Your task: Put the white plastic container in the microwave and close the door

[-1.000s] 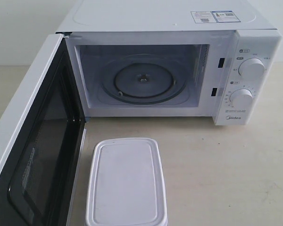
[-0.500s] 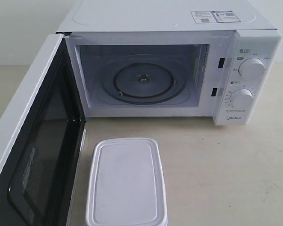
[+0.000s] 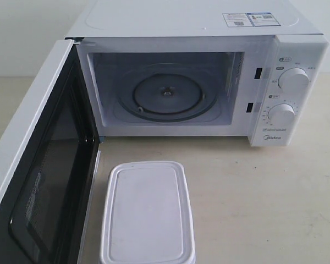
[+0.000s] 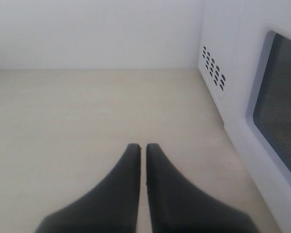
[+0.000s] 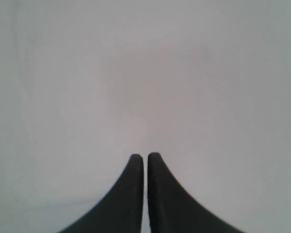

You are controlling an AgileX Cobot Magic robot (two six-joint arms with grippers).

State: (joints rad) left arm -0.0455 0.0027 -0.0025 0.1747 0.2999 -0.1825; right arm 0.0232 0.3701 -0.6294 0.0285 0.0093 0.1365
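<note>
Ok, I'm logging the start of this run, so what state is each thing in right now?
door: wide open.
microwave: cavity empty, turntable in place.
container: lid on, lying on the table in front of the microwave, not held.
left hand: shut, empty.
right hand: shut, empty.

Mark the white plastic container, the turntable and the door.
white plastic container (image 3: 147, 212), exterior view, centre of lid
turntable (image 3: 154, 102), exterior view, plate beside hub
door (image 3: 49, 187), exterior view, dark inner window
</note>
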